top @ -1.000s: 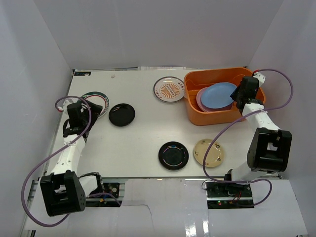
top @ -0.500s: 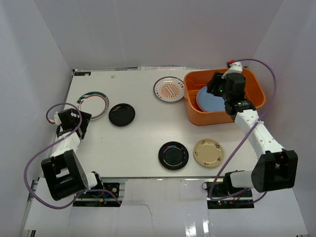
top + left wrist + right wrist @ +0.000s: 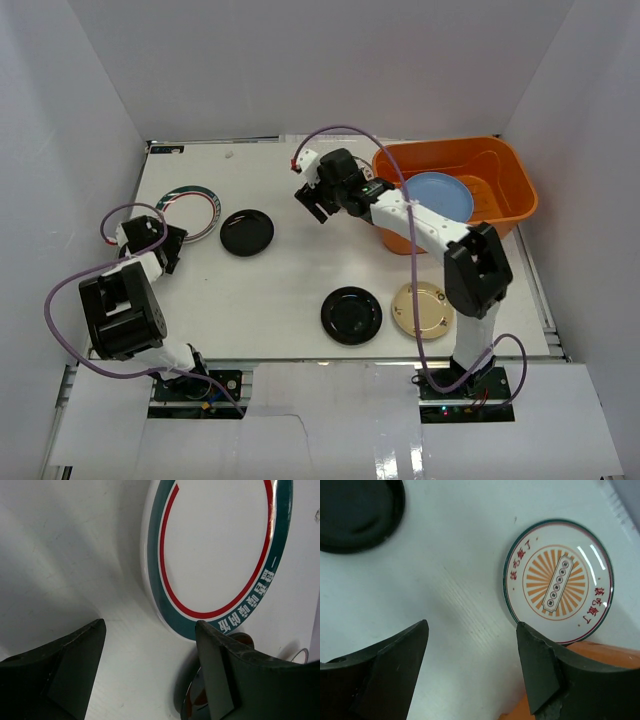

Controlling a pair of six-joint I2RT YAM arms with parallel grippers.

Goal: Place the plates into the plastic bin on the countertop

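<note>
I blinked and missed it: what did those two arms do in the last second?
The right tool swung left from over the orange bin to above the orange-patterned plate, open and empty. The left tool came down beside the green-rimmed plate. No plate on the table moved.

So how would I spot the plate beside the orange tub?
Find the orange bin at the far right of the table. Outside its left wall lies a white plate with an orange sunburst and red characters; the black plate and blue plate nearby are plain.
</note>
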